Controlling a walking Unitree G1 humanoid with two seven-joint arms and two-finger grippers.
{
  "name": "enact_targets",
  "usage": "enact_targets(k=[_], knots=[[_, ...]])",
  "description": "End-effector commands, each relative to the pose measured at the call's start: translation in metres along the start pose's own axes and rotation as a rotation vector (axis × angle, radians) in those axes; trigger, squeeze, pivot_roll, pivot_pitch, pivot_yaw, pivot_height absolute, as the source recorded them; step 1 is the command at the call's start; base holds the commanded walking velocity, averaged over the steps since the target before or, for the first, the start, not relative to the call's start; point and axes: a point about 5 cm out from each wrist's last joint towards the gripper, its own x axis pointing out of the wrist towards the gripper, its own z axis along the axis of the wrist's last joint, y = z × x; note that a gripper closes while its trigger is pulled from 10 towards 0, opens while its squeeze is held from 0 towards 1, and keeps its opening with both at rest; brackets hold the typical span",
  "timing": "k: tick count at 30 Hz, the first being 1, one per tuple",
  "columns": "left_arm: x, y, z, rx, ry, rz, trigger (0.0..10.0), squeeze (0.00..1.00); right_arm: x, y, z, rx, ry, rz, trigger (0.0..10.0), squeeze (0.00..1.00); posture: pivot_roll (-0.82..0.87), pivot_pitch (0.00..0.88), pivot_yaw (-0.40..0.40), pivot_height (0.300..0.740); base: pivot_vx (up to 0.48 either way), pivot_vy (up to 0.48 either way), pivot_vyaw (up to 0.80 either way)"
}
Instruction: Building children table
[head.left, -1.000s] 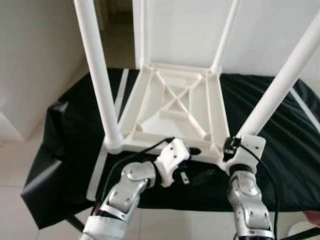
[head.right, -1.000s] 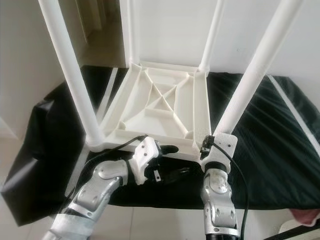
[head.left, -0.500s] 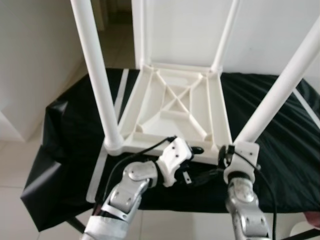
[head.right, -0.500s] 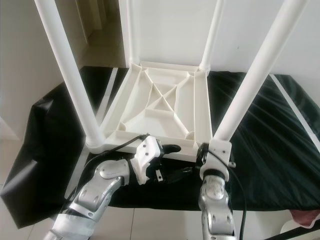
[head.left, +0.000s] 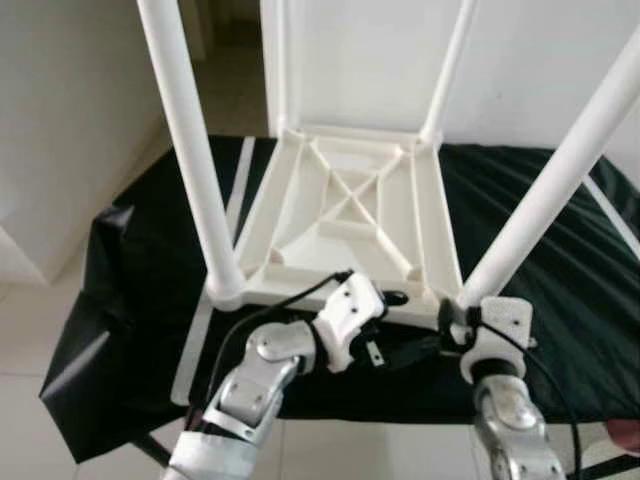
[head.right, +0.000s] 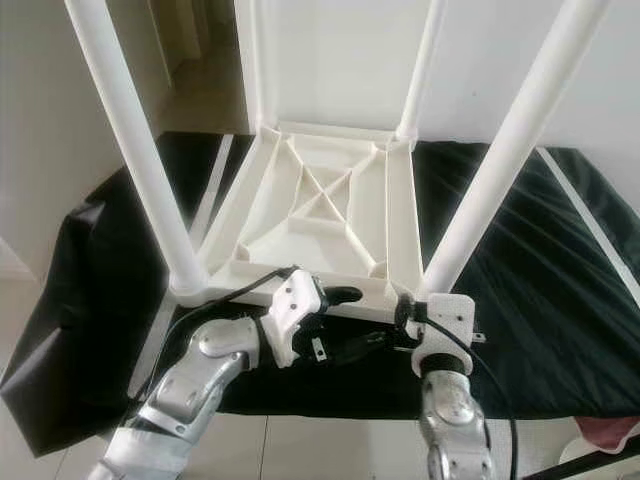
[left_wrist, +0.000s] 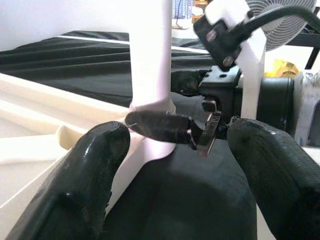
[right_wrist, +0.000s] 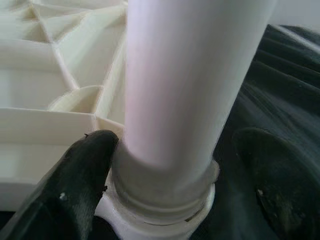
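A white plastic children's table (head.left: 350, 210) lies upside down on a black cover, its legs pointing up. My right gripper (right_wrist: 175, 145) straddles the base of the near right leg (head.left: 545, 200). One finger (right_wrist: 85, 170) touches the leg's collar and the other finger (right_wrist: 270, 175) stands a little off it, so the gripper is open. My left gripper (head.left: 395, 325) hovers at the table's front edge, between the two near legs. It is open with nothing between its fingers (left_wrist: 95, 165) and faces the right gripper. The near left leg (head.left: 195, 160) stands in its socket.
The black cover (head.left: 560, 230) drapes over a low surface and hangs off at the front left. Pale tiled floor (head.left: 40, 330) lies on the left and a white wall behind. A fan (left_wrist: 280, 20) stands to the right. Something red (head.right: 610, 430) lies at the bottom right.
My right wrist has sunk lower along the near right leg, to its base, and turned a little. The left arm has stayed where it was.
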Motion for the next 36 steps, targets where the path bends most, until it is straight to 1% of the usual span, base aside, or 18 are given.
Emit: enact_targets(k=[1,4,5,6,8,11,12,15,17,20,23,24,26,27,29,30,31,36], knots=[[-0.003,-0.003,0.000,-0.011,0.002,0.009,10.0,0.00,-0.003,-0.007,0.003,0.017,-0.023,0.040,10.0,0.00,0.02,0.000,-0.053,0.740,0.000,0.000,0.00],[-0.005,-0.005,-0.002,0.016,0.014,-0.005,10.0,0.00,-0.004,-0.012,0.003,0.010,-0.035,0.070,10.0,0.00,0.03,0.000,-0.059,0.740,0.000,0.000,0.00],[-0.007,-0.007,-0.005,0.036,0.039,-0.011,10.0,0.00,-0.002,-0.023,0.002,0.003,-0.043,0.111,10.0,0.00,0.03,0.000,-0.062,0.740,0.000,0.000,0.00],[-0.006,-0.007,-0.006,0.031,0.039,-0.011,10.0,0.00,0.000,-0.027,0.003,0.006,-0.043,0.158,10.0,0.00,0.03,0.000,-0.061,0.740,0.000,0.000,0.00],[-0.006,-0.007,-0.006,0.031,0.039,-0.011,10.0,0.00,0.000,-0.027,0.003,0.006,-0.043,0.158,10.0,0.00,0.03,0.000,-0.061,0.740,0.000,0.000,0.00],[-0.004,-0.009,-0.005,0.016,0.034,-0.019,10.0,0.00,0.005,-0.033,0.005,-0.005,-0.039,0.288,10.0,0.00,0.03,0.000,-0.061,0.740,0.000,0.000,0.00],[-0.004,-0.009,-0.005,0.016,0.034,-0.019,10.0,0.00,0.005,-0.033,0.005,-0.005,-0.039,0.288,10.0,0.00,0.03,0.000,-0.061,0.740,0.000,0.000,0.00],[-0.005,-0.007,-0.004,0.012,0.036,-0.022,10.0,0.00,0.016,-0.041,0.010,-0.034,-0.031,0.373,10.0,0.00,0.03,0.000,-0.059,0.740,0.000,0.000,0.00],[-0.006,-0.006,-0.004,0.011,0.036,-0.022,10.0,0.00,0.020,-0.042,0.012,-0.039,-0.027,0.394,10.0,0.00,0.03,0.000,-0.058,0.740,0.000,0.000,0.00],[-0.003,-0.004,-0.001,0.018,0.034,-0.022,10.0,0.00,0.029,-0.044,0.017,-0.068,-0.032,0.484,10.0,0.00,0.02,0.000,-0.053,0.740,0.000,0.000,0.00],[-0.002,-0.003,-0.001,0.021,0.032,-0.022,10.0,0.00,0.032,-0.044,0.017,-0.070,-0.030,0.501,10.0,0.00,0.02,0.000,-0.054,0.740,0.000,0.000,0.00],[0.001,-0.002,0.001,0.026,0.026,-0.024,10.0,0.00,0.038,-0.042,0.017,-0.085,-0.018,0.563,10.0,0.00,0.02,0.000,-0.050,0.740,0.000,0.000,0.00],[0.001,-0.002,0.001,0.029,0.024,-0.025,10.0,0.00,0.041,-0.041,0.016,-0.093,-0.004,0.605,10.0,0.00,0.02,0.000,-0.047,0.740,0.000,0.000,0.00],[0.001,-0.002,0.001,0.032,0.026,-0.027,10.0,0.00,0.043,-0.040,0.016,-0.102,0.002,0.619,8.7,0.00,0.02,0.000,-0.048,0.740,0.000,0.000,0.00],[0.002,-0.002,0.001,0.034,0.028,-0.028,10.0,0.00,0.044,-0.040,0.015,-0.107,0.006,0.635,8.7,0.00,0.02,0.000,-0.048,0.740,0.000,0.000,0.00],[0.002,-0.002,0.001,0.036,0.028,-0.028,10.0,0.00,0.046,-0.040,0.014,-0.111,0.011,0.644,2.1,0.00,0.02,0.000,-0.047,0.740,0.000,0.000,0.00],[0.002,-0.001,0.002,0.037,0.028,-0.028,10.0,0.00,0.048,-0.040,0.014,-0.111,0.014,0.652,0.0,0.00,0.03,0.000,-0.050,0.740,0.000,0.000,0.00],[0.002,0.002,0.003,0.043,0.026,-0.018,10.0,0.00,0.048,-0.042,0.007,-0.104,0.047,0.677,0.0,0.00,0.03,0.000,-0.055,0.740,0.000,0.000,0.00]])
